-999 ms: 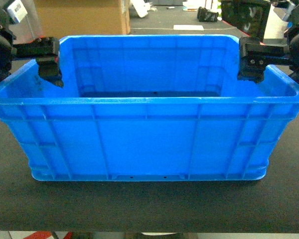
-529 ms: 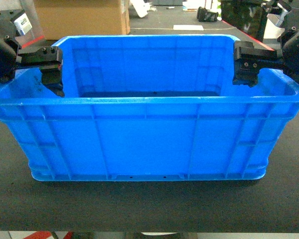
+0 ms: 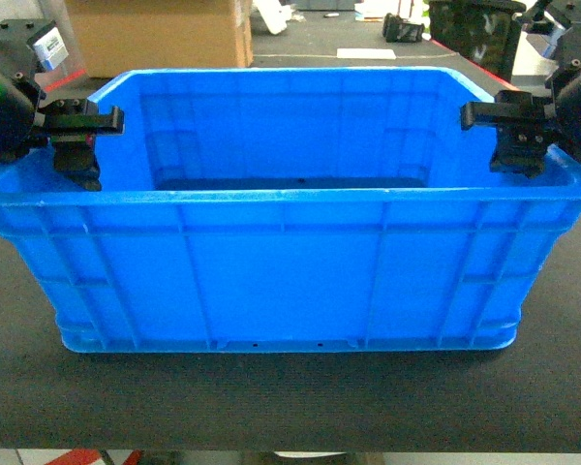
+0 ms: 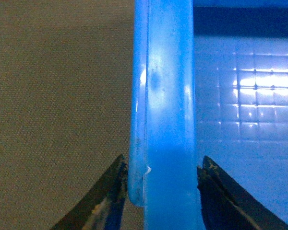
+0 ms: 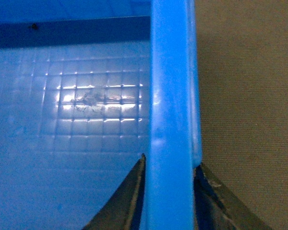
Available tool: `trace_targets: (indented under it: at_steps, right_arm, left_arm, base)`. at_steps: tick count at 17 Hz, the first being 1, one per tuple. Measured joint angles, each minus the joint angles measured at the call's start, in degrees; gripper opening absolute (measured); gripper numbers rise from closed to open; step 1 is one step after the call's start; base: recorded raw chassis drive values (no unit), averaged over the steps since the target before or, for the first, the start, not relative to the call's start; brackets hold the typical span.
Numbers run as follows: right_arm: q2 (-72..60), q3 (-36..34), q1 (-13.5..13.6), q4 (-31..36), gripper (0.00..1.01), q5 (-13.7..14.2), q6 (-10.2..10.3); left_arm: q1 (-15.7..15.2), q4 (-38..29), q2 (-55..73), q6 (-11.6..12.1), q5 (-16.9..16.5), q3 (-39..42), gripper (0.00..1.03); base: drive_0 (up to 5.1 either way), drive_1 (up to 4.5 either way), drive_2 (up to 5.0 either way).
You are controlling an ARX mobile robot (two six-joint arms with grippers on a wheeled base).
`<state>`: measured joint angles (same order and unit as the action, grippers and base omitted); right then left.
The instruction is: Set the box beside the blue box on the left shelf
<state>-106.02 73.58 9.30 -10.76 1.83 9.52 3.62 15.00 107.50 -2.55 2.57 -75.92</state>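
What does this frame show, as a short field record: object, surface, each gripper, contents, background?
object: blue crate, open-topped, upright
surface: dark table
left gripper: straddles the crate's left rim, fingers close at each side, a slight gap on the inner side
right gripper: straddles the right rim, fingers pressed against both faces
contents: none visible; gridded floor bare where seen
background: cardboard box behind the crate
shelf: not in view
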Motion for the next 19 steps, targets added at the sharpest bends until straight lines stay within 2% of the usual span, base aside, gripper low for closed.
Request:
trace_targets:
  at_steps: [2,3,4,7,12,19]
  right_arm:
    - [0.35,-0.55,0.04,0.55,0.20,0.90,0.35]
    - [0.77,-1.20,0.09,1.22,0.15,0.72,0.22]
    - [1.53,-1.79,0.13,1.66,0.10,0.07,-0.50]
    - [5.07,-3.72,0.83,2.64,0.09,0.31,-1.75]
    - [14.95,-4.07,2.38,6.10,0.08,2.56,-2.97]
    - [17.14,-5.53,2.43,7.96,0.08,3.10,-3.08]
  left_arm:
    - [0.04,-0.76,-0.85,-0.37,0.48,1.03,0.28]
    - [0.22,-2.05,-1.99,-1.25,-0.24,2.54,0.22]
    - [0.28,-3.54,-2.58,-1.73,-0.24,3.65,0.21]
    - [0.35,-7.04,-5.29,-3.23,-0.74,7.04,0.20]
    - [0.81,-14.73,-15.17,-3.13,0.02,7.91,0.20]
    - [1.97,-15.47,-19.43,-2.34,1.64,9.97,0.20]
  base:
    - [0.0,0.00,0.0]
    - [0.0,0.00,0.0]
    - [0.0,0.00,0.0]
    - [0.0,0.00,0.0]
    - [0.0,0.00,0.0]
    - [0.0,0.00,0.0]
